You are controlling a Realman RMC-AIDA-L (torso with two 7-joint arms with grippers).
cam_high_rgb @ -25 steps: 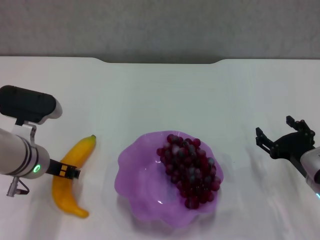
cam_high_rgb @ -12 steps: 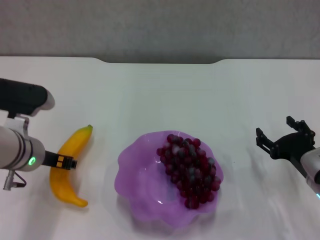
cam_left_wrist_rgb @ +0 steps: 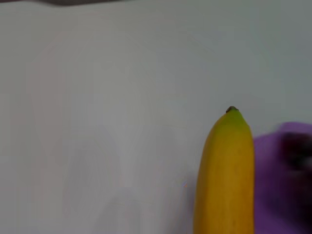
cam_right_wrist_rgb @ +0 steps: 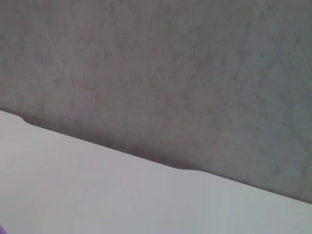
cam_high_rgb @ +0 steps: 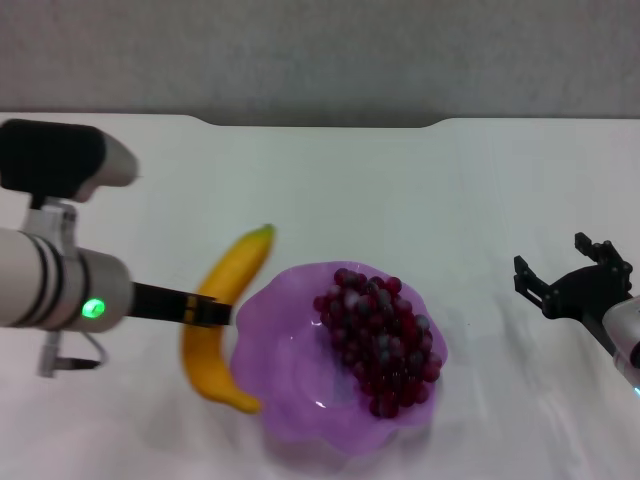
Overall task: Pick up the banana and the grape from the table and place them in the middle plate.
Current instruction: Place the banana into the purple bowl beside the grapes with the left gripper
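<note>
My left gripper (cam_high_rgb: 205,310) is shut on the yellow banana (cam_high_rgb: 225,310) and holds it raised, just left of the purple scalloped plate (cam_high_rgb: 285,385). The banana's green tip points to the far side; its lower end overlaps the plate's left rim in the head view. The left wrist view shows the banana (cam_left_wrist_rgb: 225,170) with the plate's purple edge (cam_left_wrist_rgb: 273,185) beside it. The bunch of dark red grapes (cam_high_rgb: 380,340) lies in the plate's right half. My right gripper (cam_high_rgb: 570,275) is open and empty at the right of the white table (cam_high_rgb: 380,190).
The table's far edge has a shallow notch (cam_high_rgb: 320,124) with a grey wall behind it. The right wrist view shows only that wall and the table edge (cam_right_wrist_rgb: 97,146).
My left gripper has lifted the banana off the table and carried it to the right, up to the plate's left rim. The right arm has not moved.
</note>
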